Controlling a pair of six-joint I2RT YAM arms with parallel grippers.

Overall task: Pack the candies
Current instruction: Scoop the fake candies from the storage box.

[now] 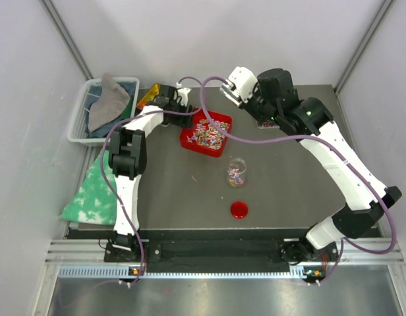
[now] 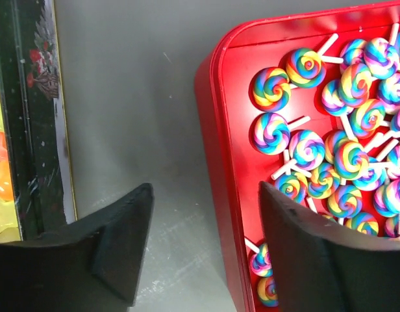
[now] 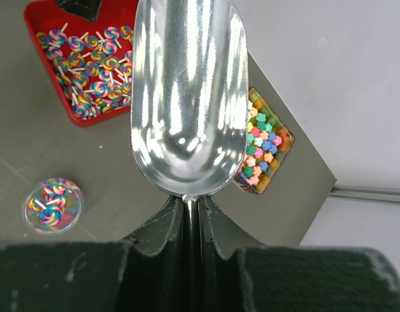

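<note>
Both arms share one build: the left arm (image 1: 126, 197) and the right arm (image 1: 345, 166) have smooth white link shells joined by bulky black joint housings. Thin mauve cables (image 1: 389, 227) loop loosely along both of them, from shoulder to wrist. Each arm stands on a low black base (image 1: 120, 249) bolted to a black rail. A small green light glows on a black joint of the right arm. The left gripper (image 2: 206, 221) has matte black, blocky fingers (image 2: 122, 240) with chamfered inner faces and faint pale scuffs. The right gripper (image 3: 190, 208) has the same black fingers, lightly dust-flecked.
</note>
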